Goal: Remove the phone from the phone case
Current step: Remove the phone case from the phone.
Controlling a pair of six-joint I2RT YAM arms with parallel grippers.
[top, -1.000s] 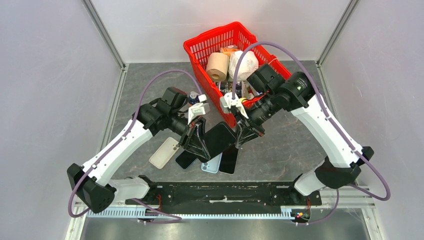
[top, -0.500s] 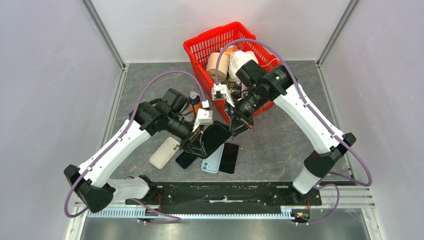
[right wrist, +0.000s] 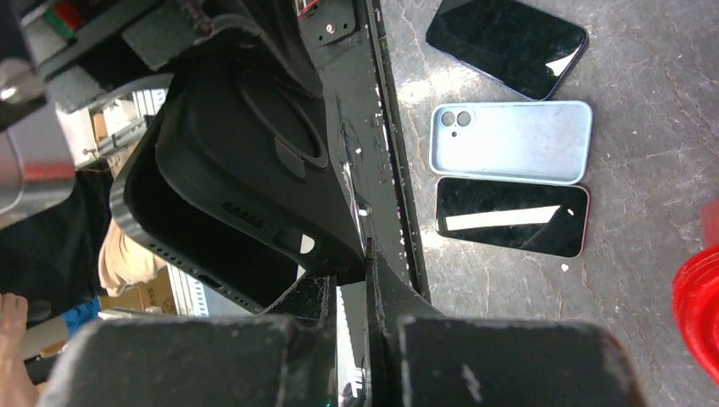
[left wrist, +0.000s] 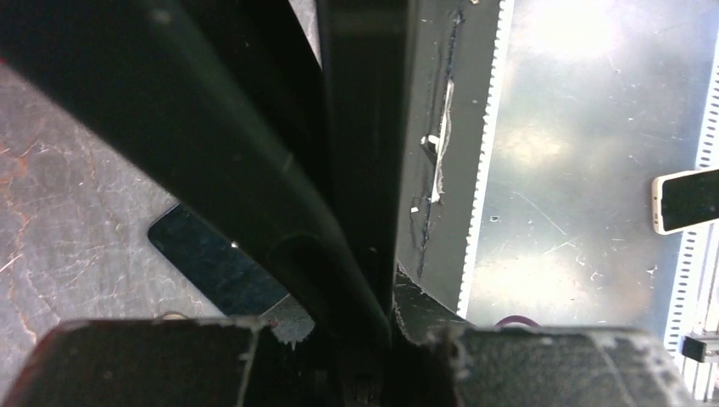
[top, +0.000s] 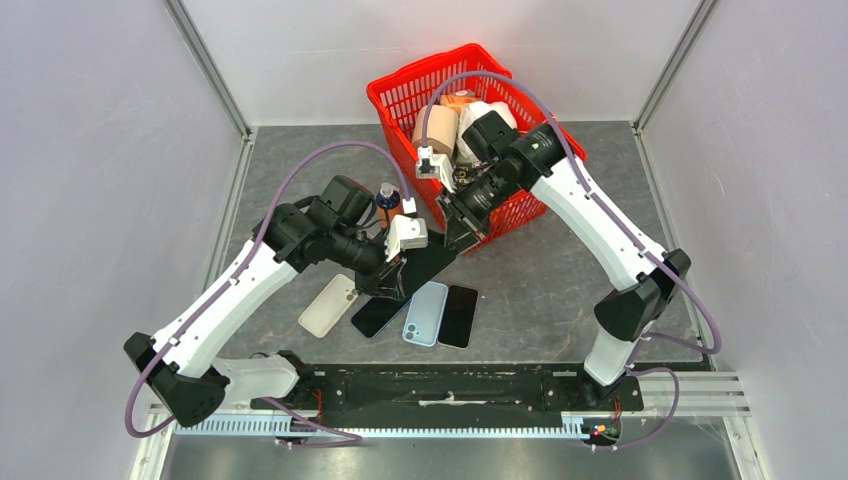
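An empty black phone case (top: 432, 262) is held off the table between both arms, its broad face to the top view. My left gripper (top: 398, 272) is shut on its lower end; in the left wrist view the case (left wrist: 254, 161) runs up from my closed left gripper (left wrist: 360, 339). My right gripper (top: 457, 228) is at its upper end, beside the red basket. In the right wrist view the case back and port edge (right wrist: 237, 170) fill the left. My right gripper (right wrist: 366, 280) is nearly closed, pinching the case's corner edge.
On the table below lie a cream case (top: 328, 305), a black phone (top: 373, 318), a light blue cased phone (top: 424, 314) and another black phone (top: 459, 316). The red basket (top: 400, 88) holds paper rolls. A small bottle (top: 388, 200) stands left of it.
My right gripper has moved down and left toward the basket. The black case has tilted and dropped lower. My left gripper has kept its hold.
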